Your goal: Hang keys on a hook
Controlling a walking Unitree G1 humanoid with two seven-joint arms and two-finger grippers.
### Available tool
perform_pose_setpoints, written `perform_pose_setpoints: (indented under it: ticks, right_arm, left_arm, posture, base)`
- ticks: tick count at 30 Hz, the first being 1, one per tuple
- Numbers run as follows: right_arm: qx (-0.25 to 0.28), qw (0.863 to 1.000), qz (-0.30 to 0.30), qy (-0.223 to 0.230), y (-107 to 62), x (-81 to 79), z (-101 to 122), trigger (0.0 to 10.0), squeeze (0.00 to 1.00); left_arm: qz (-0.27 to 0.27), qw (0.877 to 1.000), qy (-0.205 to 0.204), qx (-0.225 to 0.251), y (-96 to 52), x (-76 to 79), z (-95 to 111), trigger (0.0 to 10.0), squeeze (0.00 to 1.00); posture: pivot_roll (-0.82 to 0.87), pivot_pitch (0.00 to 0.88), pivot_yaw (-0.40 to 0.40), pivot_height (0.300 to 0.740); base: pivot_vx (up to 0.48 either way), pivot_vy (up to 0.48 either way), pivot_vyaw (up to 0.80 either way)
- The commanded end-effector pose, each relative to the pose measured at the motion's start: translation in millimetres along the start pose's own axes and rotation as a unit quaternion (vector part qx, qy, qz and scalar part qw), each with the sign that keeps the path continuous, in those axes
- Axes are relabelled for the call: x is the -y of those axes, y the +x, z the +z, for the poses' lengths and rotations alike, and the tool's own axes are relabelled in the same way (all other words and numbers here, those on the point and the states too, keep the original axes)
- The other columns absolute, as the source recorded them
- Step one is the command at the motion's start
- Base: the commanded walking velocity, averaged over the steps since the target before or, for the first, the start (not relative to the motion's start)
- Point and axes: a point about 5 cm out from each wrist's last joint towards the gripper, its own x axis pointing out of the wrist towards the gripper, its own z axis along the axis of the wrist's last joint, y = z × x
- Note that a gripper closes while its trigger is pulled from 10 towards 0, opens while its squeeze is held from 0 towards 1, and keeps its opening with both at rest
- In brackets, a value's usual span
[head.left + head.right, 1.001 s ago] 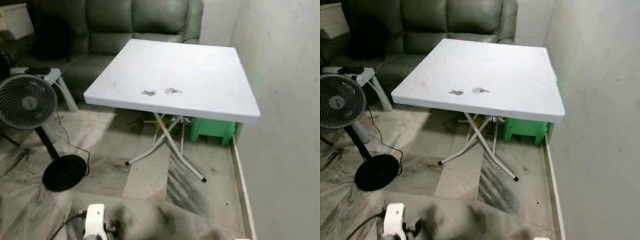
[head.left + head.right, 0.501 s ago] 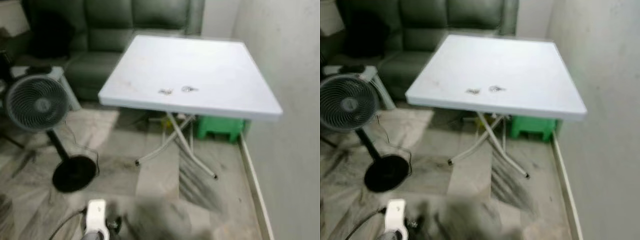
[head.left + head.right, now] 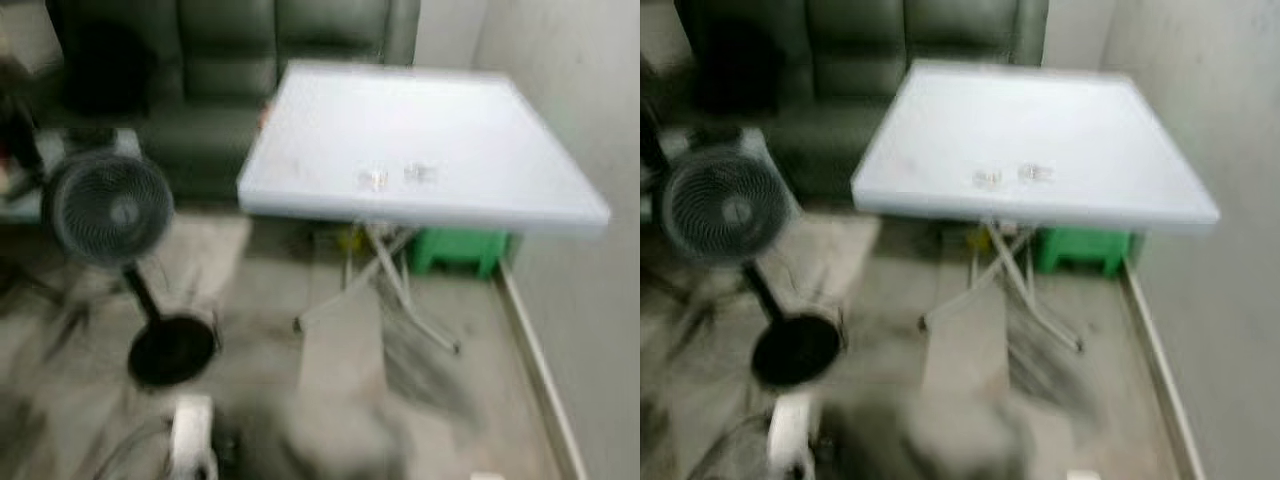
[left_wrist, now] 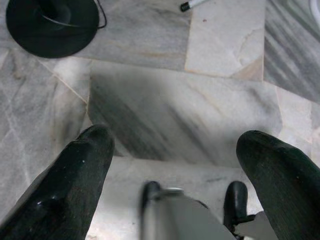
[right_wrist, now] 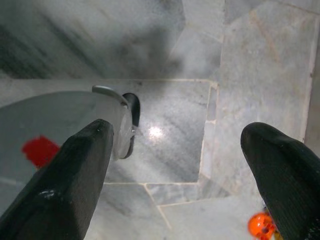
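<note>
Two small bunches of keys lie side by side near the front edge of a white folding table (image 3: 450,110): one bunch (image 3: 372,179) on the left, the other bunch (image 3: 420,174) on the right. Both are blurred. The table stands some way ahead of me, against the right wall. My left gripper (image 4: 175,137) hangs low over the marble floor, open, with nothing between its black fingers (image 4: 75,175). My right gripper (image 5: 177,130) also hangs over the floor, open and holding nothing.
A standing fan (image 3: 110,208) with a round black base (image 3: 172,350) is on the left. A dark green sofa (image 3: 230,60) sits behind the table. A green stool (image 3: 455,250) stands under the table beside its crossed white legs (image 3: 385,285). The wall (image 3: 590,150) runs along the right.
The whole picture has slid to the right and grown blurred, so the camera is moving. The keys lie as before on the table.
</note>
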Motion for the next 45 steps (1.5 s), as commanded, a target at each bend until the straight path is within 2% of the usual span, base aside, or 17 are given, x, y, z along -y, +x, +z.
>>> perform_pose_setpoints:
  ticks: [1,9,15,19,24,25,26,29,30,31,33,34,39,40,41,43,45]
  right_arm:
    - [-0.004,1.000,0.014,-0.003,1.0,-9.6,-1.2,10.0,0.00]
    - [-0.003,1.000,0.016,-0.004,1.0,-9.3,-0.5,10.0,0.00]
    - [0.003,1.000,0.016,-0.005,1.1,-8.6,1.2,10.0,0.00]
    - [0.016,1.000,0.019,-0.005,1.9,-9.7,6.6,10.0,0.00]
    - [0.077,0.996,0.034,-0.001,5.3,-14.8,35.1,10.0,0.00]
    - [0.106,0.994,0.041,-0.006,6.0,-16.4,48.9,10.0,0.00]
    - [0.106,0.994,0.041,-0.006,6.0,-16.4,48.9,10.0,0.00]
    - [0.170,0.984,0.055,-0.013,5.2,-18.2,78.5,10.0,0.00]
    - [0.170,0.984,0.055,-0.013,5.2,-18.2,78.5,10.0,0.00]
    - [0.190,0.980,0.059,-0.015,4.3,-18.7,86.4,10.0,0.00]
    - [0.279,0.957,0.079,-0.024,-2.8,-24.0,118.1,10.0,0.00]
    - [0.279,0.957,0.079,-0.024,-2.8,-24.0,118.1,10.0,0.00]
    - [0.389,0.915,0.099,-0.030,-18.6,-42.2,152.6,10.0,0.00]
    - [0.389,0.915,0.099,-0.030,-18.6,-42.2,152.6,10.0,0.00]
    - [0.420,0.901,0.106,-0.029,-25.5,-48.1,162.7,10.0,0.00]
    - [0.450,0.886,0.110,-0.033,-34.0,-54.2,172.3,10.0,0.00]
    - [0.494,0.861,0.118,-0.034,-50.2,-61.9,186.0,10.0,0.00]
  left_arm:
    - [0.016,1.000,0.004,-0.001,-2.1,-12.2,0.6,10.0,0.00]
    - [0.015,1.000,0.008,0.006,-1.4,-11.6,3.7,10.0,0.00]
    - [0.014,0.999,-0.019,0.045,1.0,-11.0,18.4,10.0,0.00]
    - [0.009,0.998,-0.021,0.064,2.0,-10.0,26.1,10.0,0.00]
    - [-0.004,0.992,-0.014,0.124,2.7,-8.9,47.7,10.0,0.00]
    - [-0.008,0.989,-0.009,0.148,2.3,-8.0,55.9,10.0,0.00]
    - [-0.008,0.989,-0.009,0.148,2.3,-8.0,55.9,10.0,0.00]
    - [-0.015,0.981,-0.002,0.192,0.7,-6.6,69.4,10.0,0.00]
    - [-0.015,0.981,-0.002,0.192,0.7,-6.6,69.4,10.0,0.00]
    - [-0.018,0.979,-0.001,0.204,0.0,-6.1,73.2,10.0,0.00]
    - [-0.027,0.965,0.003,0.261,-3.9,-3.1,90.6,10.0,0.00]
    - [-0.027,0.965,0.003,0.261,-3.9,-3.1,90.6,10.0,0.00]
    - [-0.038,0.940,0.004,0.338,-12.3,3.6,117.3,10.0,0.00]
    - [-0.038,0.940,0.004,0.338,-12.3,3.6,117.3,10.0,0.00]
    - [-0.043,0.931,0.001,0.362,-15.9,6.9,127.4,10.0,0.00]
    - [-0.048,0.922,0.001,0.384,-20.8,9.8,137.2,10.0,0.00]
    - [-0.068,0.910,-0.013,0.408,-29.4,15.5,151.9,10.0,0.00]
  posture:
    - [0.02,0.000,-0.014,0.740]
    - [0.02,0.000,-0.016,0.740]
    - [0.02,0.000,-0.014,0.740]
    - [0.02,0.000,-0.012,0.740]
    - [0.01,0.000,-0.003,0.740]
    - [0.01,0.000,-0.001,0.740]
    - [0.01,0.000,-0.001,0.740]
    - [0.01,0.000,0.003,0.740]
    - [0.01,0.000,0.003,0.740]
    - [0.00,0.000,0.005,0.740]
    - [0.00,0.000,0.005,0.740]
    - [0.00,0.000,0.005,0.740]
    - [0.00,0.000,0.005,0.740]
    - [0.00,0.000,0.005,0.740]
    - [0.00,0.000,0.005,0.740]
    - [-0.01,0.000,0.006,0.740]
    - [-0.01,0.000,0.007,0.740]
  base:
    - [0.000,0.480,0.00]
    - [0.000,0.031,0.00]
    - [0.000,0.000,0.00]
    - [0.000,0.000,0.00]
    - [0.000,0.000,0.00]
    - [0.000,0.000,0.00]
    - [0.000,0.000,0.00]
    - [0.000,0.000,0.00]
    - [0.000,0.000,0.00]
    - [0.000,0.000,0.00]
    - [0.000,0.000,0.00]
    - [0.000,0.000,0.00]
    - [0.000,0.000,0.00]
    - [0.000,0.000,0.00]
    - [0.000,0.000,0.00]
    - [0.000,0.000,0.00]
    - [0.000,0.000,0.00]
